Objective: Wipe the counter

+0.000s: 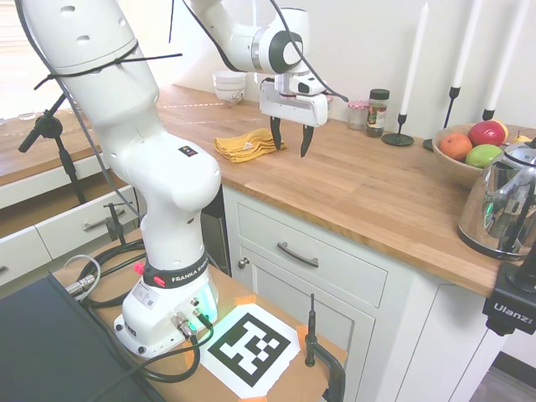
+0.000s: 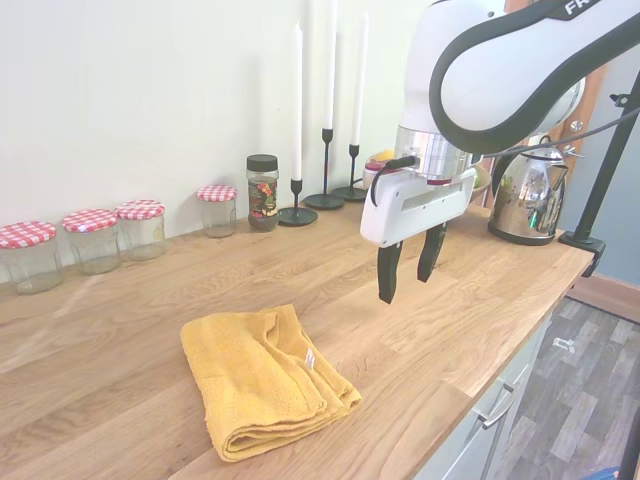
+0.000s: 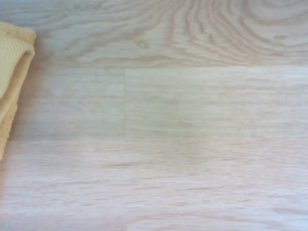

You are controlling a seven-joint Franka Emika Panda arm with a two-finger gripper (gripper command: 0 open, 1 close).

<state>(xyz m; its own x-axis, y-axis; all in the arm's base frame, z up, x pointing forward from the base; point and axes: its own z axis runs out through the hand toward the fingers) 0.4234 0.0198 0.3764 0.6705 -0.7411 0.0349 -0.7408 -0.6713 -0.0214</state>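
The counter (image 1: pixel 352 188), a long warm-brown butcher-block top with visible plank grain, is seen over white panelled cabinets (image 1: pixel 327 276) with dark metal handles. A folded yellow cloth (image 2: pixel 262 380) is laid flat on it near the front edge. The gripper (image 2: pixel 407 265) is held above the bare wood just beside the cloth, pointing downward, with its dark fingers (image 2: pixel 388 273) apart and nothing between them; no contact with the cloth or the counter is shown. In the wrist view, plain wood grain is shown, with an edge of the yellow cloth (image 3: pixel 12 72) visible at one side.

Along the wall, four glass jars with red-and-white checked lids (image 2: pixel 95 238) are lined up, and a taller spice jar with a dark lid (image 2: pixel 262 192) is stood next to them. Beyond it, black candlesticks with tall white candles (image 2: pixel 298 120) are placed. A bowl of fruit (image 1: pixel 469 149) is set further along the counter, and a shiny metal kettle (image 1: pixel 502 205) is stood close to the front edge at that end. Behind the arm in the first exterior view, stacked white bowls (image 1: pixel 229 87) are seen on the counter, well apart from the cloth.
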